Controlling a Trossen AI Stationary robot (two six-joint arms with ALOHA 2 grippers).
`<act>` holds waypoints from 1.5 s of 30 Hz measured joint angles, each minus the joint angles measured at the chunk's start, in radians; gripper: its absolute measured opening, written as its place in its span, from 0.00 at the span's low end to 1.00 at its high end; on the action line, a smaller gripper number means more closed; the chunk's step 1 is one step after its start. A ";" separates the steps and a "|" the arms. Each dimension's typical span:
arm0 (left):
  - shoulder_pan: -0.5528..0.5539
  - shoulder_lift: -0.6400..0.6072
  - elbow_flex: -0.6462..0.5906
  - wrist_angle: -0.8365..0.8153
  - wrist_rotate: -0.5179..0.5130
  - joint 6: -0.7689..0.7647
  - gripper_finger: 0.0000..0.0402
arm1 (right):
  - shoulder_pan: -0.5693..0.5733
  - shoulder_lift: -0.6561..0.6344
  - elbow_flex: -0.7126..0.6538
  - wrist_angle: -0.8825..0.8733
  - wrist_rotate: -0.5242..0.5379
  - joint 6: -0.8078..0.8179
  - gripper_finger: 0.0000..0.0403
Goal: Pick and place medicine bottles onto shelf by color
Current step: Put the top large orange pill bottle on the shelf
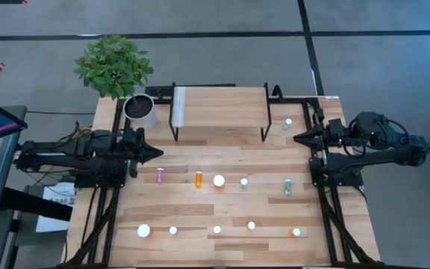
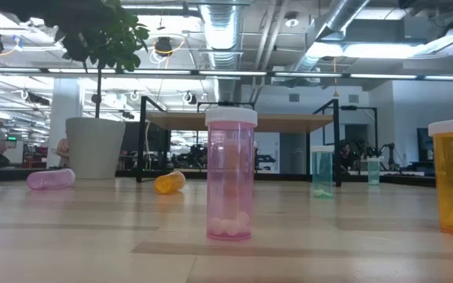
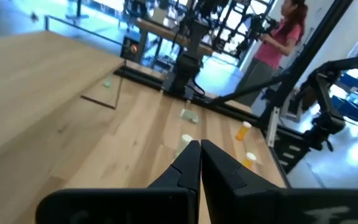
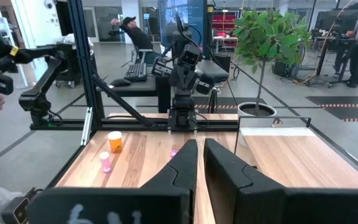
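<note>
Small medicine bottles with white caps are scattered over the wooden table. A pink one [image 1: 160, 175], an orange one [image 1: 198, 178] and a teal one [image 1: 288, 187] lie on their sides in the middle row. Others stand upright, among them a pink one [image 2: 230, 173] and an orange one [image 1: 296, 232] near the front edge. One teal bottle [image 1: 287, 124] stands beside the shelf [image 1: 219, 112], whose wood-plank top on black legs is at the far middle. My left gripper [image 1: 157, 153] hovers shut at the table's left side. My right gripper [image 1: 298, 137] is slightly open at the right side. Neither holds anything.
A white pot [image 1: 140, 110] with a leafy plant stands at the far left, next to the shelf. Bare tabletop lies between the middle row of bottles and the shelf. People stand in the room beyond the table.
</note>
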 joint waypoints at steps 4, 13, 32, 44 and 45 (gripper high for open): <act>-0.028 0.093 0.059 0.015 -0.007 -0.016 0.00 | 0.000 0.000 0.000 0.000 0.000 0.000 0.14; -0.096 0.276 0.209 -0.065 -0.084 -0.098 0.00 | 0.000 0.000 0.000 0.000 0.000 0.000 0.14; -0.131 0.592 0.480 -0.361 -0.182 -0.310 0.00 | 0.000 0.000 0.000 0.000 0.000 0.000 0.14; -0.137 0.705 0.480 -0.356 -0.086 -0.379 0.00 | 0.000 0.000 0.000 -0.001 0.000 0.000 0.14; -0.139 0.708 0.480 -0.349 -0.086 -0.379 0.00 | 0.000 0.000 0.000 -0.001 0.000 0.000 0.14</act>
